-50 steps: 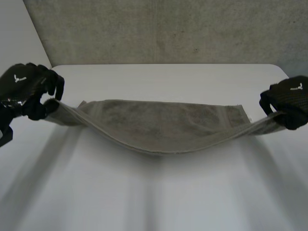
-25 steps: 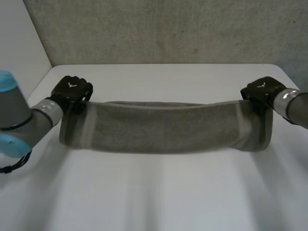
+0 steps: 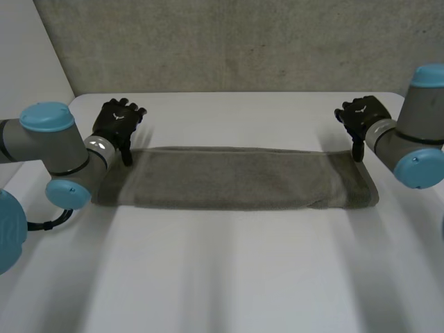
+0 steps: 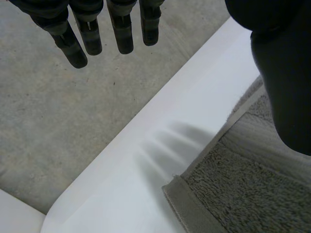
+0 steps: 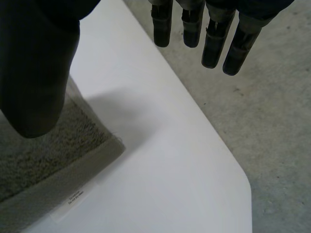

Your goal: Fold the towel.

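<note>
Long axis of the grey-brown terry towel (image 3: 236, 177): 9 to 3 o'clock across the white table (image 3: 229, 277). From the left hand (image 3: 118, 123), lies at 5 o'clock; from the right hand (image 3: 361, 114), at 7 o'clock; equally near both. Left fingers (image 4: 80, 41) straight, slightly spread, gripping nothing; right fingers (image 5: 214, 41) likewise. Looks doubled into a flat band, hemmed ends, small label (image 5: 75, 196) at the right corner.

White table (image 3: 229, 277) with rounded far corners, grey speckled surface (image 3: 229, 41) beyond it, pale panel (image 3: 28, 55) alongside
</note>
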